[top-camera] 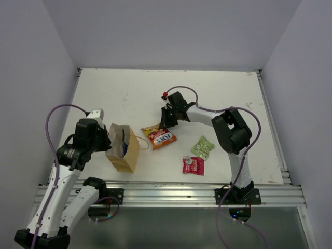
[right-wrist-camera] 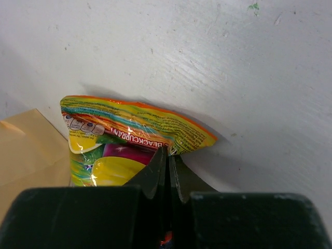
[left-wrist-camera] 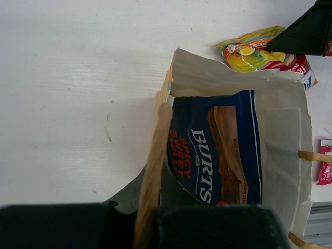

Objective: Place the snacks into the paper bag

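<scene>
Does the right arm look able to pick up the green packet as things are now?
Probably not yet: the right hand is shut on the candy bag. The green packet lies uncovered on the table, so the way looks free once that hand is empty.

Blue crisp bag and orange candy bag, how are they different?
The blue crisp bag sits inside the paper bag; the red-orange candy bag lies on the table beside it. The blue crisp bag is dark blue with white letters; the red-orange candy bag also shows yellow and green. The right gripper pinches the red-orange candy bag's edge; it is nowhere near the blue crisp bag. Both are shiny snack packets.
</scene>
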Controlling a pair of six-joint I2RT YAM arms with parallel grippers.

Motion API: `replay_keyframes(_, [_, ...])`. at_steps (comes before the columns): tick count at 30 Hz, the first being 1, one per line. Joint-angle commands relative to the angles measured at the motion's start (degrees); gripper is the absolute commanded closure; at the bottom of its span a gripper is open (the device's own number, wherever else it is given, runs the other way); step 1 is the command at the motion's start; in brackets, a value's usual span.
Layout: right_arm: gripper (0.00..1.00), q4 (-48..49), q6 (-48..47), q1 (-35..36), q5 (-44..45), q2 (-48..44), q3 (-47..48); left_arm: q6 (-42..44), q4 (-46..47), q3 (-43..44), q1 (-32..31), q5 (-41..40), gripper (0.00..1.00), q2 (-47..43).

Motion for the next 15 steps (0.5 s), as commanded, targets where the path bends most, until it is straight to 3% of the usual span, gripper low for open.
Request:
replay_keyframes(1, [1.00,-9.5,-4.7,0.6,9.7,-6.2,-0.8,-0.9,0.4,0.6,-0.3,-0.4,1.00,0.6])
replay_keyframes(8, [1.00,-18.4,-8.4,6.7,24.2,-22.7,12.1,-0.2,0.9,0.4,-0.3,0.6,1.00,0.9])
replay_keyframes(15, [1.00,-19.8,-10.1,15.2,32.3,-23.5,31.8,0.8,1.4,0.3,-0.3,1.8,1.00,1.0])
